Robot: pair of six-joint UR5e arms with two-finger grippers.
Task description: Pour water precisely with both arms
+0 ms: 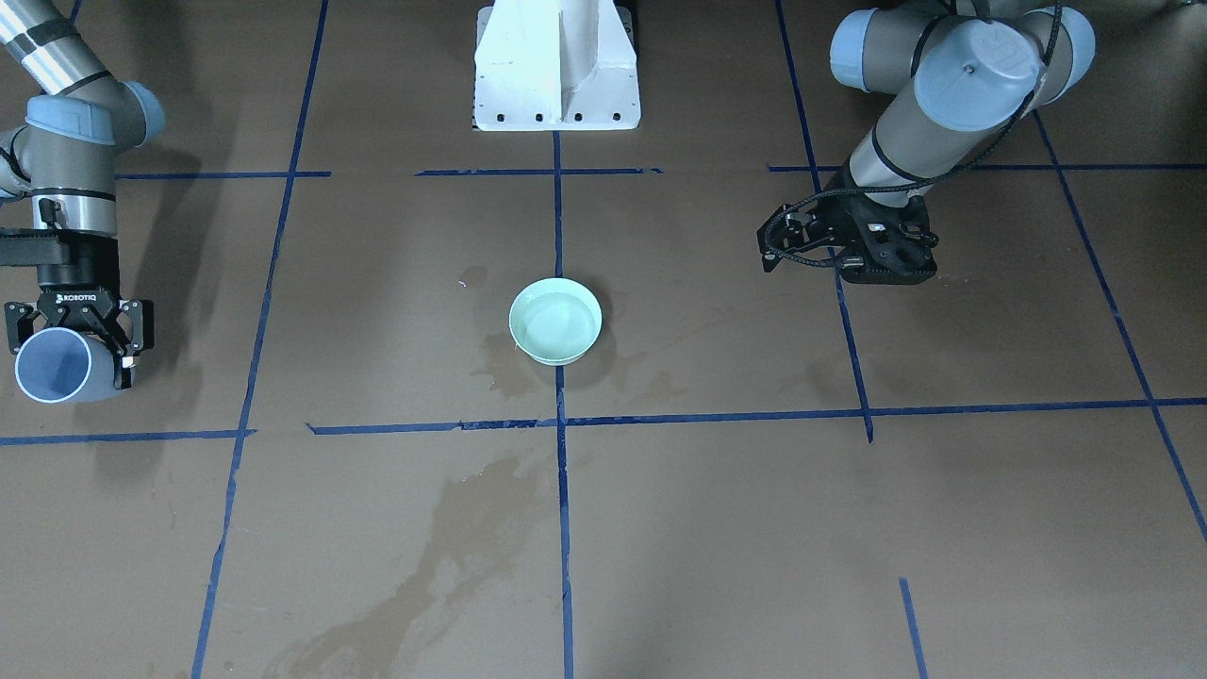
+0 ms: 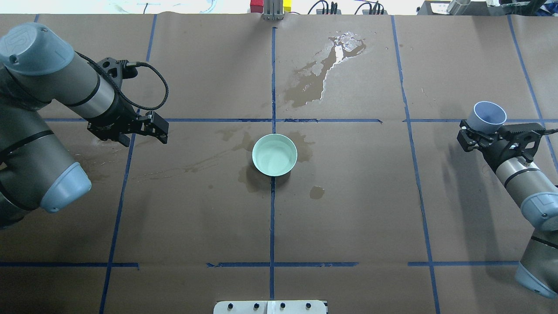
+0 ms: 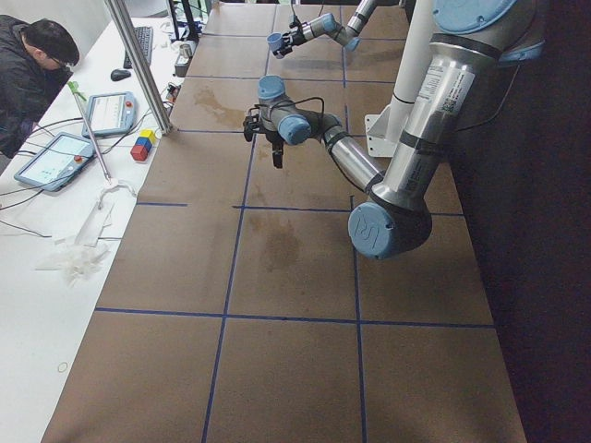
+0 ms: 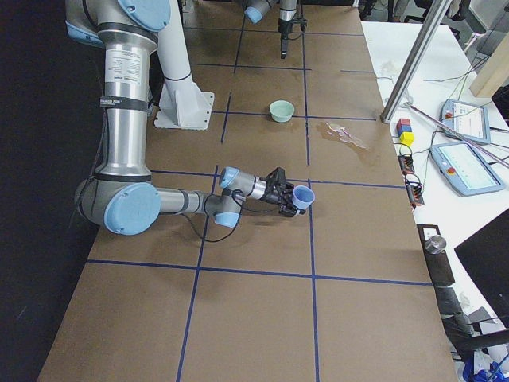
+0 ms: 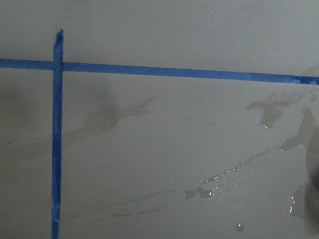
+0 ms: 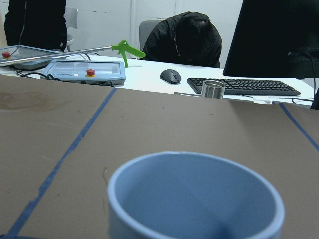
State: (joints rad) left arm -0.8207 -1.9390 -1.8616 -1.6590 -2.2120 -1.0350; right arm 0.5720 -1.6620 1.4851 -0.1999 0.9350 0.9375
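Brown-papered surface [image 2: 348, 209], gridded with blue tape [image 2: 272, 218]. At its middle, sitting on a tape line, a mint-green bowl [image 2: 253, 155] with no water to be seen in it. Wet beyond the bowl, on the side away from the white pedestal [image 1: 556, 75]: a shiny puddle [image 2: 335, 52] with dark stained edges. Smaller damp blotches [image 2: 317, 192] close around the bowl, and a thin trail leading from it toward the robot's left.

Well off from the bowl on the robot's right, right arm [image 2: 523, 183] stretched low, right hand [image 2: 481, 131] clamped on a pale blue cup [image 2: 489, 114], one finger on each side of the cup. Cup tilted, mouth turned away from the robot and partly upward, low over the paper near a tape line. From the right wrist view, just the cup's rim and blue inner wall up close; cannot tell whether any liquid lies inside.

On the bowl's opposite side, left arm [image 2: 39, 131] bent over the paper, left hand [image 2: 130, 130] pointed downward, apart from the bowl. Fingers wide apart. Left wrist view filled with paper, tape and thin glinting streaks [image 5: 224, 177] of wet.

Beyond the puddle from the bowl, past the surface's edge, a white desk [image 6: 149, 74] with control tablets [image 6: 84, 72], a keyboard [image 6: 244, 85], a mouse [image 6: 171, 75] and a green-handled grabber [image 6: 127, 49] — and a person [image 6: 189, 37] in a dark jacket seated there.
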